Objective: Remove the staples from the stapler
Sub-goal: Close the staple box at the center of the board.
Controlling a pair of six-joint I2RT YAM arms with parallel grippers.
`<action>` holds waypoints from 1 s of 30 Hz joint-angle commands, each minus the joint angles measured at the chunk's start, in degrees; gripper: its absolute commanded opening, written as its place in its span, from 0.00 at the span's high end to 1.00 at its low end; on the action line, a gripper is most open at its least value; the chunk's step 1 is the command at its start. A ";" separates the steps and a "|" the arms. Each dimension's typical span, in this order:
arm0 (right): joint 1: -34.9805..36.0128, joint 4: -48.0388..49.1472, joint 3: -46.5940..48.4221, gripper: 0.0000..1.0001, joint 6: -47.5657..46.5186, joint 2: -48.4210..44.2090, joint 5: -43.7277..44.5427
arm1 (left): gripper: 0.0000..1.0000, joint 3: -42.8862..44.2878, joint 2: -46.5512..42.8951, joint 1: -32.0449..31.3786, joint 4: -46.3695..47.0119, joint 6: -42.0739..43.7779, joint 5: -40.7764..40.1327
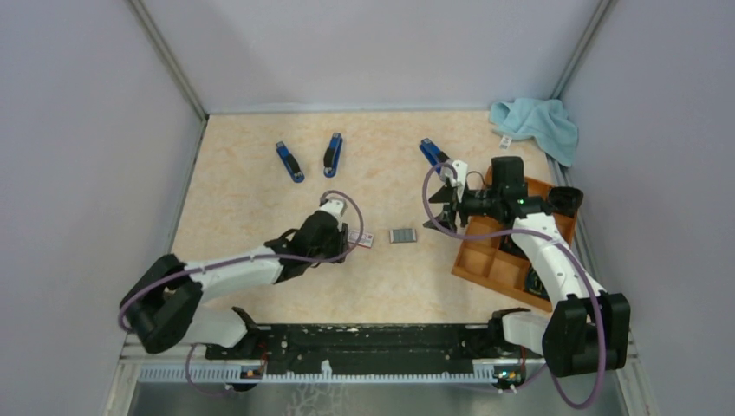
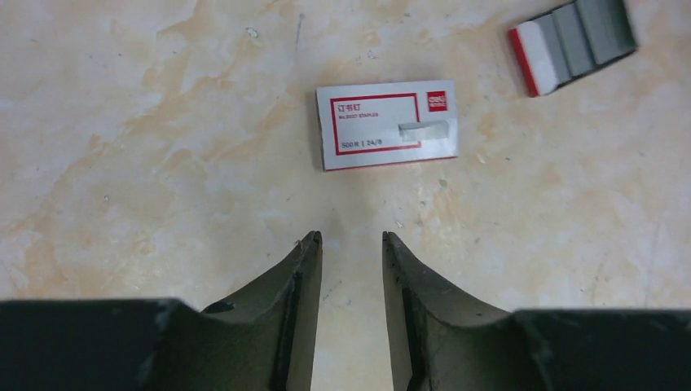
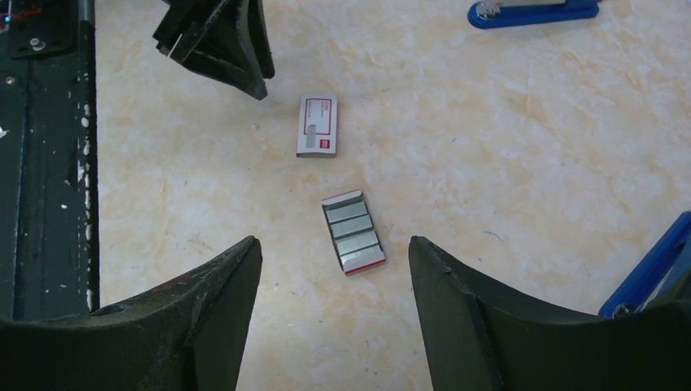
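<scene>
Though apart, three staplers point(image 1: 289, 162), three staple strips point(image 3: 353, 230)

Three blue staplers lie on the far side of the table point(image 1: 251, 191): left stapler point(image 1: 289, 161), middle stapler point(image 1: 333, 153), right stapler point(image 1: 431, 152). Nearer are one white box with a red label point(image 2: 386, 124) and one open tray point(image 3: 341, 198) showing three staple strips point(image 3: 353, 229). At right are one wooden organiser point(image 1: 485, 262) and one light-blue cloth point(image 1: 537, 124). Two grippers are in frame: left gripper point(image 2: 350, 238), right gripper point(image 3: 334, 242).

Boxed in on three sides by plain lilac-grey walls point(image 1: 364, 52), above a beige marbled tabletop point(image 1: 243, 199) (evenly, softly lit).
</scene>
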 commanded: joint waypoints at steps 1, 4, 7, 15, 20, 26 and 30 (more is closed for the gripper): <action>0.65 -7.05 -1.42 0.25 -18.98 -1.36 -8.65 | 0.54 -8.28 -10.27 0.60 14.68 4.43 5.01; 2.99 -17.16 -4.32 0.10 -44.21 -1.18 -8.74 | 0.35 -12.86 -14.96 3.81 21.66 3.06 9.87; 5.72 -20.91 -4.88 0.04 -54.78 0.97 -5.24 | 0.31 -14.47 -15.44 9.31 27.17 -0.07 18.77; 12.15 -12.21 3.98 0.12 -40.93 14.98 7.90 | 0.41 -14.03 -8.80 14.18 34.17 -2.53 26.17; 15.20 0.20 2.60 0.12 -29.29 19.28 15.66 | 0.47 -16.30 -7.68 14.20 36.38 -3.44 23.00; 15.50 1.86 5.96 0.14 -24.44 25.70 20.43 | 0.51 -15.22 -5.67 14.26 34.24 -4.98 20.32; 16.61 2.39 6.97 0.15 -23.61 29.07 24.07 | 0.57 -14.03 -3.38 14.26 31.46 -7.51 19.20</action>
